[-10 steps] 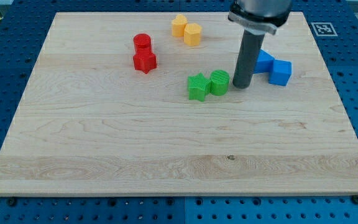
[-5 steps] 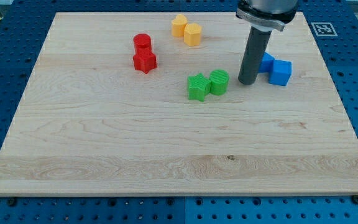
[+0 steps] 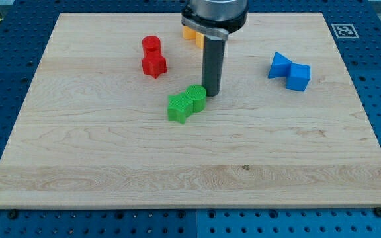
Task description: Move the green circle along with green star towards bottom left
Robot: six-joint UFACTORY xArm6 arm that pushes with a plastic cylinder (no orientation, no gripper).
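The green circle (image 3: 194,97) and the green star (image 3: 178,108) lie touching each other near the middle of the wooden board (image 3: 111,158), the star to the lower left of the circle. My tip (image 3: 210,93) stands at the circle's upper right side, touching or almost touching it. The dark rod rises from the tip towards the view's top.
A red circle (image 3: 151,45) and a red star (image 3: 153,64) sit at the upper left. Two yellow blocks (image 3: 192,34) at the top are partly hidden behind the arm. Two blue blocks, one (image 3: 280,65) beside the other (image 3: 299,76), lie at the right.
My tip swung from the right of the green pair to the left and pushed both green blocks towards the lower left. The blue blocks are now uncovered; the yellow ones are partly hidden.
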